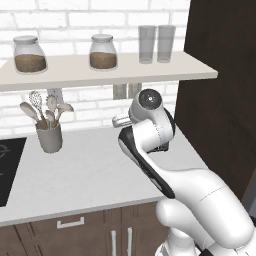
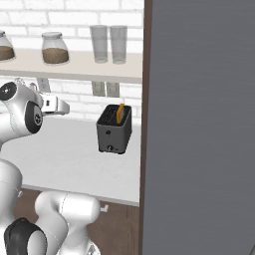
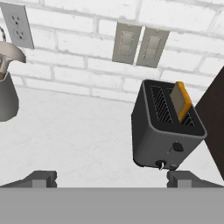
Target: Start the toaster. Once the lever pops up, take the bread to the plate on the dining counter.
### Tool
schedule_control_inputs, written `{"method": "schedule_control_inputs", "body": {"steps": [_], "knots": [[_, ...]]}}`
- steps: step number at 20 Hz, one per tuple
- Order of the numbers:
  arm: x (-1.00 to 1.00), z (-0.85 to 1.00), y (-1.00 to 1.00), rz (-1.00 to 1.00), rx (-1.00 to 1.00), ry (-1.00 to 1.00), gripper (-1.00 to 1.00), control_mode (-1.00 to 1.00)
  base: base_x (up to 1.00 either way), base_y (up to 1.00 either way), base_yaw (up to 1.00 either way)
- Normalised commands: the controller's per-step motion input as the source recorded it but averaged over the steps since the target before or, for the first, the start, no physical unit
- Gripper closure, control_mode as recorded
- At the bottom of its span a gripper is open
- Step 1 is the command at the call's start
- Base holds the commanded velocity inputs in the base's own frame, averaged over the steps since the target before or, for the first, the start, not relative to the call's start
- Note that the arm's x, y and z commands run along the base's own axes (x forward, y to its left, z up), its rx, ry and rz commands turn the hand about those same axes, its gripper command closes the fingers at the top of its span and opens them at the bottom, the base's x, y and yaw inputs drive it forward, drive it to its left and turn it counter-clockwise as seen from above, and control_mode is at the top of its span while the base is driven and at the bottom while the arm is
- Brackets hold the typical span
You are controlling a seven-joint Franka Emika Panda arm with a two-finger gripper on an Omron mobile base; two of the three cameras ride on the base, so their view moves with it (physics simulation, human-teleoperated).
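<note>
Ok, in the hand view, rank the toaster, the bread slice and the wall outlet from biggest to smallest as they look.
1. toaster
2. wall outlet
3. bread, the part showing above the slot

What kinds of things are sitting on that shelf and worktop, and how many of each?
Jars: 2
Drinking glasses: 2
Utensil cup: 1
Toaster: 1
Bread slice, standing in the toaster's slot: 1
Total: 7
</note>
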Motion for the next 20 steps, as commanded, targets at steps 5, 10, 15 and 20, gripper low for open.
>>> {"method": "schedule_control_inputs", "body": {"steps": [5, 10, 15, 20], "knots": [[0.00, 0.00, 0.00, 0.00, 0.00, 0.00, -1.00, -1.00, 0.00, 0.00, 0.00], [0.00, 0.00, 0.00, 0.00, 0.00, 0.00, -1.00, -1.00, 0.00, 0.00, 0.00], [0.00, 0.00, 0.00, 0.00, 0.00, 0.00, -1.00, -1.00, 0.00, 0.00, 0.00], [0.00, 0.00, 0.00, 0.00, 0.00, 0.00, -1.00, -1.00, 0.00, 0.00, 0.00]]}}
